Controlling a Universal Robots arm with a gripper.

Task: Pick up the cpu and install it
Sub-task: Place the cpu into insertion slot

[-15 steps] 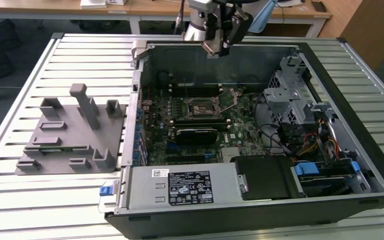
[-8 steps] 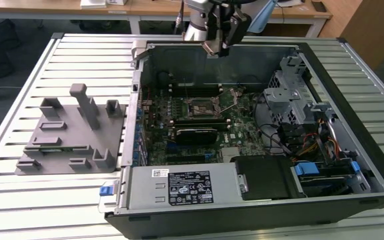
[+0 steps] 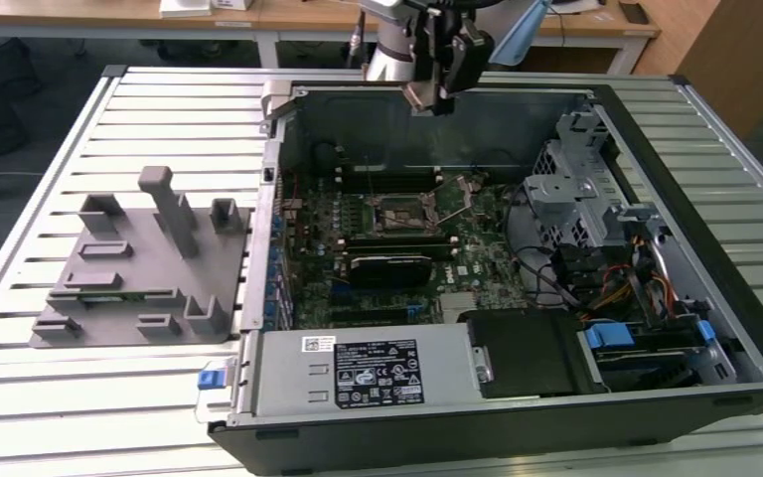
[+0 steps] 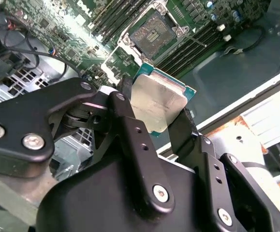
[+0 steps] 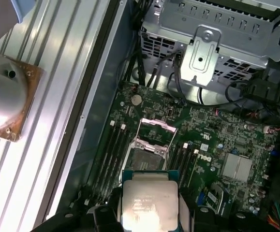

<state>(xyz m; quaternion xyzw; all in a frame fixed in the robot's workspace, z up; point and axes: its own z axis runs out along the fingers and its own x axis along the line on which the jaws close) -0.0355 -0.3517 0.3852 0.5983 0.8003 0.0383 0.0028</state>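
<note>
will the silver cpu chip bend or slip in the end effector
The small flat square silvery-topped cpu looks rigid and probably won't flex. Its thin edges, pinched by the black end effector, might slip. It's thin, so likely light.

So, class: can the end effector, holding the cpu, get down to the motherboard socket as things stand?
Probably yes. The end effector grips the cpu above the open case, the socket lies uncovered, and nothing stands between them.
</note>
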